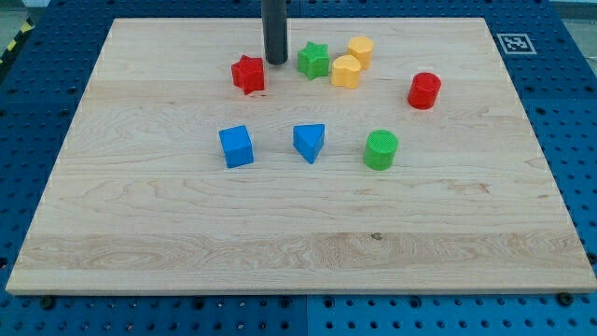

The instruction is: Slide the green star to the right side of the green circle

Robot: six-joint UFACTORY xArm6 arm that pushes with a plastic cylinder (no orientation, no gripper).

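Note:
The green star (pixel 313 60) lies near the view's top, just left of two yellow blocks. The green circle (pixel 381 149) lies lower and to the right, near the board's middle. My tip (pixel 275 62) stands between the red star (pixel 248 74) and the green star, close to the green star's left side, a small gap showing between them.
A yellow block (pixel 346 72) touches or nearly touches the green star's right side, with another yellow block (pixel 361 50) behind it. A red cylinder (pixel 424 91) lies at the right. A blue cube (pixel 236 147) and a blue triangle (pixel 309 142) lie left of the green circle.

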